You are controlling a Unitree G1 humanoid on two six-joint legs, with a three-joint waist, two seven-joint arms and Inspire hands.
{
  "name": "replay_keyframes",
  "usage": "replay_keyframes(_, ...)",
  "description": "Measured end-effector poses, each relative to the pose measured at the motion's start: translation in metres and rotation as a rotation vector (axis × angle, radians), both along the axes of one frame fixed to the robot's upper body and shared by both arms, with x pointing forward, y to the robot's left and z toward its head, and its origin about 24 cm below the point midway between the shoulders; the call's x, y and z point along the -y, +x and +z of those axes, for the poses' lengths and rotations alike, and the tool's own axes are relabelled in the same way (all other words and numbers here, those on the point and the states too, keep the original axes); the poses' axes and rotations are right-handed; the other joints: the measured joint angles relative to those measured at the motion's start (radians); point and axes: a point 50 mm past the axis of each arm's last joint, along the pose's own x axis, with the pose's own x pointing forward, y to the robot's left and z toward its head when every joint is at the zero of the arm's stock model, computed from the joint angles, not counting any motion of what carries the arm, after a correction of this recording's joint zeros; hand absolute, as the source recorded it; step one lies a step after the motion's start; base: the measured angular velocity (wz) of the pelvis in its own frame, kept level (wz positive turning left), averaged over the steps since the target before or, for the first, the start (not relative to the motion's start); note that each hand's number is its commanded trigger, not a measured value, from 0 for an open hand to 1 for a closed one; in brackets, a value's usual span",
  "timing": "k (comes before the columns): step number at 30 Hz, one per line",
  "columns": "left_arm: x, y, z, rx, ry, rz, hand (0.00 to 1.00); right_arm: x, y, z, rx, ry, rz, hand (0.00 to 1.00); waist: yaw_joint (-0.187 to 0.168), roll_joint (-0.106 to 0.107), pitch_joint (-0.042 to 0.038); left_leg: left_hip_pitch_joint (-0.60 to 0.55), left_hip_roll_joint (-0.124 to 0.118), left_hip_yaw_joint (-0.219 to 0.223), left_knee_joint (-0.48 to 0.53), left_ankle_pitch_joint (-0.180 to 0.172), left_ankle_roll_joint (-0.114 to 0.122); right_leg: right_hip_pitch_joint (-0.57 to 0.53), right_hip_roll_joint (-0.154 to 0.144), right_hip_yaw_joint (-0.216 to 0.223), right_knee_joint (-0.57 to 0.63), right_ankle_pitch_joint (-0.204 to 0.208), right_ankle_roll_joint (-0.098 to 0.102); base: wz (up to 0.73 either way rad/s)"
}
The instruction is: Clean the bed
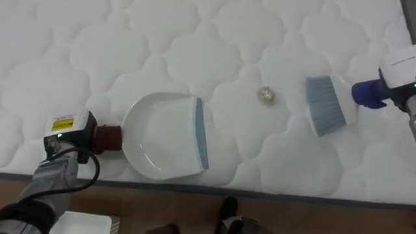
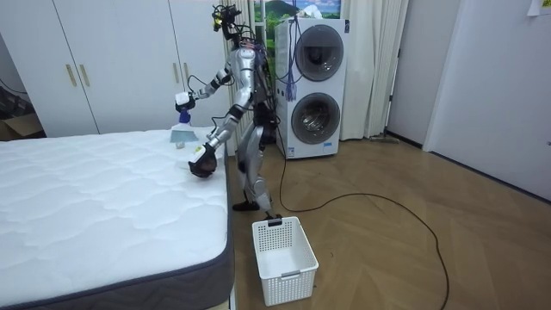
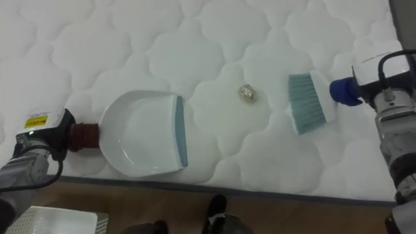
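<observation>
**Near the front edge of the white quilted mattress [image 1: 195,39]: scrap between pan and brush**

The small crumpled beige scrap [image 1: 266,95] lies there. Left of it is the white plastic dustpan [image 1: 162,133], blue-grey lip facing the scrap, dark red handle at the left hand [image 1: 65,130]. To the right, the blue-handled brush [image 1: 325,104] is at the right hand [image 1: 398,70]. Either hand's grip: closed on its handle.

Your left forearm [image 1: 45,188] comes in from the lower left and angles up and inward. It ends at your left hand [image 1: 70,130], which sits low and close to your body. Your right forearm [image 3: 396,143] runs up the right edge to your right hand [image 3: 383,68], which reaches further forward. In the room view you stand upright with both elbows bent, and your right hand is held higher than your left.
</observation>
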Motion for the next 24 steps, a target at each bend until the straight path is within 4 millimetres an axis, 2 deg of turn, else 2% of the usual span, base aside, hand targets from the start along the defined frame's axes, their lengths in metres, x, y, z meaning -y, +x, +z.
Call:
replay_keyframes(7, 0.005, 0.003, 0.003, 0.021, -0.007, -0.020, 1.00, -0.014, 0.006, 0.003, 0.052, 0.091, 0.021, 1.00, -0.007, 0.003, 0.0002, 0.000, 0.002, -0.010, -0.002, 0.000, -0.003, 0.011, 0.005, -0.010, -0.013, 0.002, -0.001, 0.03)
replay_keyframes(13, 0.007, 0.004, 0.004, 0.024, -0.009, -0.030, 1.00, -0.042, 0.009, -0.010, 0.020, 0.288, 0.029, 1.00, -0.007, 0.011, -0.0008, -0.002, 0.013, -0.017, -0.003, -0.002, -0.005, 0.025, 0.017, -0.015, -0.042, 0.013, 0.000, 0.02)
replay_keyframes(15, 0.008, 0.004, 0.003, 0.024, -0.009, -0.032, 1.00, -0.053, 0.011, -0.017, -0.021, 0.322, 0.040, 1.00, -0.007, 0.018, -0.0034, -0.002, 0.013, -0.016, -0.006, -0.002, -0.005, 0.024, 0.017, -0.013, -0.042, 0.013, 0.000, 0.00)
replay_keyframes(20, 0.008, 0.003, 0.002, 0.017, -0.004, -0.027, 1.00, -0.062, 0.012, -0.018, -0.048, 0.370, 0.038, 1.00, -0.021, 0.031, -0.0101, 0.003, 0.012, -0.014, -0.008, -0.002, -0.005, 0.027, 0.017, -0.011, -0.042, 0.014, 0.000, 0.00)
replay_keyframes(24, 0.012, -0.002, -0.005, -0.001, -0.015, -0.019, 1.00, -0.071, 0.005, -0.029, -0.097, 0.456, 0.032, 1.00, -0.030, 0.053, -0.0172, 0.022, 0.012, -0.013, -0.014, -0.002, -0.005, 0.046, 0.018, -0.015, -0.044, 0.014, 0.000, 0.00)
